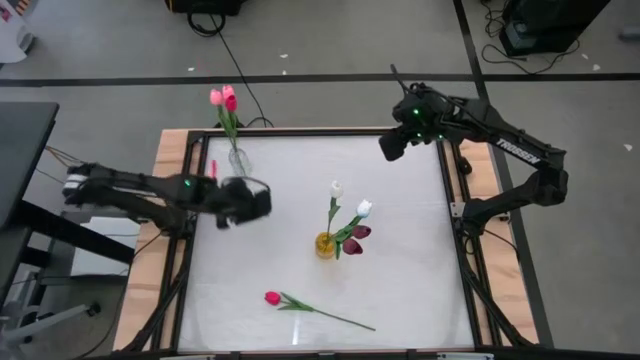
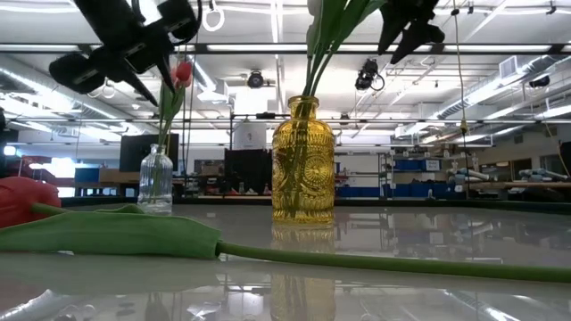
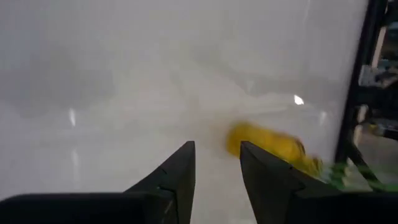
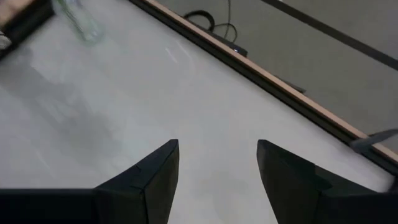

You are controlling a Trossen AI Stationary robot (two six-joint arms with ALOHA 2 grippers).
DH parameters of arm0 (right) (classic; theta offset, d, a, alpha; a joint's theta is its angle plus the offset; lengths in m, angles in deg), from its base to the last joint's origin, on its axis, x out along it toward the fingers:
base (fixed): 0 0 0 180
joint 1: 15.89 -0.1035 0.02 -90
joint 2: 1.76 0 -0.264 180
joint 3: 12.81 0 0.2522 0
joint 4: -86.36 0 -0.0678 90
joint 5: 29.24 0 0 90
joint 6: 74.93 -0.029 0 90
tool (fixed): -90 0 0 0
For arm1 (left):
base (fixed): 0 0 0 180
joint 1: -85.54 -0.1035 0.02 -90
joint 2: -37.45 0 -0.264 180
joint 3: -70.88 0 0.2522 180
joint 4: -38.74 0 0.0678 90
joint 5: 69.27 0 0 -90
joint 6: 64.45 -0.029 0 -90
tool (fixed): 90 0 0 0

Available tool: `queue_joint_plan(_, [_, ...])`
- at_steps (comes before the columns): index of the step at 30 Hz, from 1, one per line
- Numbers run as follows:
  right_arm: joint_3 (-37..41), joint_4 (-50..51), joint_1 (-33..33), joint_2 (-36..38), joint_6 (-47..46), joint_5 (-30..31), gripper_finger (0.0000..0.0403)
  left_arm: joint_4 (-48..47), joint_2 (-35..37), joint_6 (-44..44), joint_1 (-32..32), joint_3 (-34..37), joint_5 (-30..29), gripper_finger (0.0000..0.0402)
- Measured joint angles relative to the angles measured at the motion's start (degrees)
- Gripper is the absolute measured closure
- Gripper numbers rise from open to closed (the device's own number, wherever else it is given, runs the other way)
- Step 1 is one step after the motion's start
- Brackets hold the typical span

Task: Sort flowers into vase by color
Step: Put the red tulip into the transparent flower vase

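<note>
A clear glass vase (image 1: 238,160) at the table's far left holds pink and red tulips (image 1: 223,98). A yellow vase (image 1: 325,244) at mid-table holds white tulips (image 1: 364,208) and two dark purple ones (image 1: 357,235). One red tulip (image 1: 272,298) lies flat near the front edge, its stem (image 1: 335,317) running to the right. My left gripper (image 1: 262,200) hovers open between the two vases, with nothing between its fingers (image 3: 216,152). My right gripper (image 1: 386,148) hangs open and empty above the far right part of the table (image 4: 217,149).
Dark frame rails (image 1: 455,215) run along the table's wooden side edges. Bare white tabletop (image 1: 400,280) lies right of the yellow vase. In the low view the lying tulip's head (image 2: 22,201) and leaf (image 2: 134,234) fill the near foreground.
</note>
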Motion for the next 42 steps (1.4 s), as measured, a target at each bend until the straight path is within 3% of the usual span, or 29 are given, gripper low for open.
queue_joint_plan(8, [0.0,1.3,3.3,0.0,6.2,0.0,0.0179,18.7,-14.2,25.7,15.0,0.0,0.1,0.0271])
queue_joint_plan(15, [0.0,0.3,6.4,0.0,12.9,-4.4,0.0179,31.4,-24.5,24.4,19.8,-1.5,8.4,0.0271])
queue_joint_plan(18, [0.0,0.5,7.1,0.0,17.2,-9.2,0.0179,32.7,-26.5,18.2,20.9,-1.6,11.2,0.0271])
queue_joint_plan(22, [0.0,0.5,7.2,0.0,19.7,-14.4,0.0179,34.2,-27.2,7.2,22.0,-1.6,10.0,0.0271])
queue_joint_plan(30, [0.0,2.4,6.9,0.7,19.1,-15.1,0.0179,37.0,-30.0,-37.1,24.4,-1.6,7.0,0.0271])
queue_joint_plan(32, [0.0,2.6,6.8,0.9,18.6,-15.2,0.0179,38.5,-31.5,-44.6,24.4,-1.7,6.5,0.0271])
queue_joint_plan(39, [0.0,2.7,6.4,1.4,17.5,-15.0,0.0179,39.6,-37.1,-57.1,24.6,-1.6,6.7,0.0271])
queue_joint_plan(42, [0.0,2.7,6.4,1.4,16.4,-15.0,0.0179,39.6,-38.7,-60.8,25.0,-1.6,9.5,0.0271])
